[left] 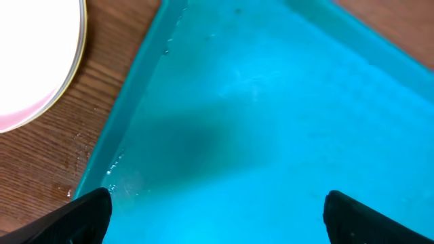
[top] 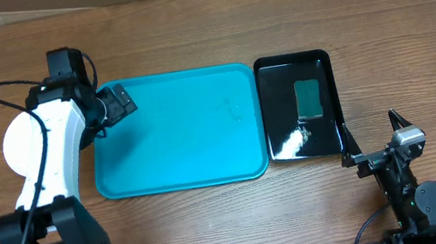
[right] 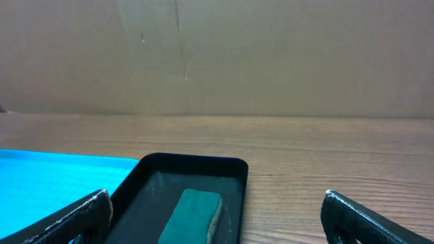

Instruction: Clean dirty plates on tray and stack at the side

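Observation:
The teal tray lies in the middle of the table with no plates on it. It fills most of the left wrist view. In that view a white plate lies on the wood just left of the tray, with a yellow rim showing under its edge. The pale blue plate is not visible. In the overhead view the plates are partly hidden under the left arm. My left gripper is open and empty over the tray's far left corner. My right gripper is open and empty, near the table's front right.
A glossy black tray holding a green sponge stands just right of the teal tray. Water droplets sit along the teal tray's left rim. A cardboard wall backs the table.

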Motion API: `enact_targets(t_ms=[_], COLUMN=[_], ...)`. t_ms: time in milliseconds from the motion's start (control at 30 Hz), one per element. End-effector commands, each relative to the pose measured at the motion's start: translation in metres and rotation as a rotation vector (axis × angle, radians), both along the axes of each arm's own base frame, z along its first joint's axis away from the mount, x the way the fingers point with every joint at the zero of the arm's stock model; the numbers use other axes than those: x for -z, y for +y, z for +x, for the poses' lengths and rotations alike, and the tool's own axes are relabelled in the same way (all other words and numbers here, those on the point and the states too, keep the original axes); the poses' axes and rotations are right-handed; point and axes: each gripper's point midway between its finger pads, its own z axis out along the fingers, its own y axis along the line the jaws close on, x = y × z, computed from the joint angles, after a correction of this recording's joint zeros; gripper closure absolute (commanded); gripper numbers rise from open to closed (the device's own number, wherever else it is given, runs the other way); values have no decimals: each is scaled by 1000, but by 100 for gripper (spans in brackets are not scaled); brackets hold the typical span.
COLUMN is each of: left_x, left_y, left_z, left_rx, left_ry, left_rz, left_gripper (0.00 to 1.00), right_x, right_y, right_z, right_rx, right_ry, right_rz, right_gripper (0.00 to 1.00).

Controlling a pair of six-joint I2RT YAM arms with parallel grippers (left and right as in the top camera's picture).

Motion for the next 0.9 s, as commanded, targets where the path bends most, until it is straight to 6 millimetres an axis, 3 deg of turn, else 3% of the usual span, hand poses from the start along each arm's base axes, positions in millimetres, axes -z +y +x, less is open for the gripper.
enact_targets(t_ms=[0,33,100,233,400,500,700,767,867], left_x=[-59,-82,-106,-149,-169,-154,-91,-69,-51], left_y=[-30,-47,-63,-81,-77,-73,-58,-55,-54], left_z=[2,-3,-10,-29,-61,-89,-138,-149,-149], left_rx=[86,129,173,227,225,224,193,186,181], left_ry=[-165,-228,-299,-423,-509,-507,-450,-463,-565], left_rz=[6,4,1,-9,-9,-9,20,31,34], left_gripper=[0,0,0,0,0,0,0,0,0], right_x=[2,2,2,2,2,2,2,2,2], right_y=[1,1,1,1,1,1,1,1,1], right_z=[0,0,0,0,0,0,0,0,0], right_rx=[-7,-7,-7,-7,-7,-7,-7,-7,-7], right_ry=[-4,-4,-4,-4,-4,-4,-4,-3,-4], right_rz=[-4,-4,-4,-4,-4,-4,-4,-4,-4], right_gripper=[0,0,0,0,0,0,0,0,0])
